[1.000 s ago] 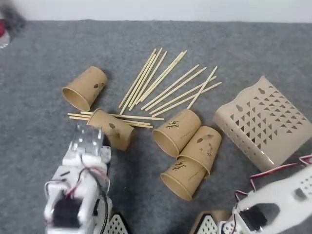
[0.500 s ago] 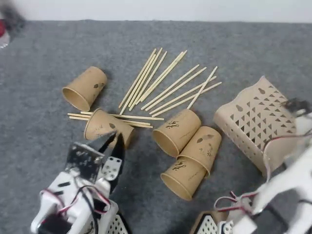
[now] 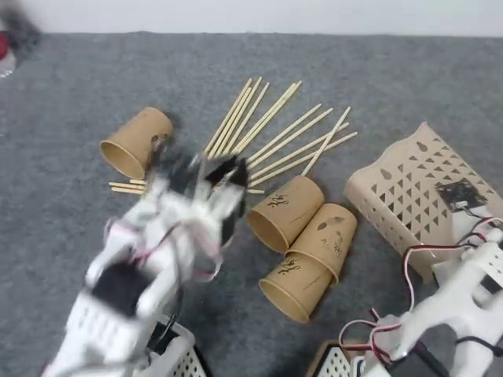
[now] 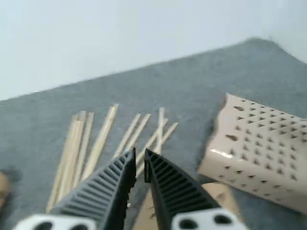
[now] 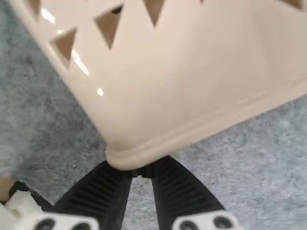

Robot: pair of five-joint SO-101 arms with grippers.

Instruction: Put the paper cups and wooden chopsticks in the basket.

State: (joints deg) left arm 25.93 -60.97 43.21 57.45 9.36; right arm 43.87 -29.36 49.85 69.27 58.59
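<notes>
Several wooden chopsticks [image 3: 271, 133] lie fanned out on the grey carpet. One paper cup [image 3: 137, 141] lies on its side at the left, and three more paper cups [image 3: 284, 212] are clustered in the middle. The beige basket [image 3: 428, 192] lies on its side at the right. My left arm [image 3: 169, 236] is raised over the spot by the left cup, and the left gripper [image 4: 139, 160] is shut on nothing, pointing towards the chopsticks [image 4: 96, 143] and the basket [image 4: 259, 148]. The right gripper [image 5: 139, 171] is shut, its tips against the corner of the basket's rim [image 5: 144, 153].
Grey carpet [image 3: 330, 71] runs back to a white wall behind the chopsticks. A red object [image 3: 5, 47] sits at the far left corner. The arm bases [image 3: 338, 361] stand at the near edge.
The left arm has lifted and swung forward over the cup by the chopsticks, and its jaws have stayed shut. The right arm has come up against the basket's near rim.
</notes>
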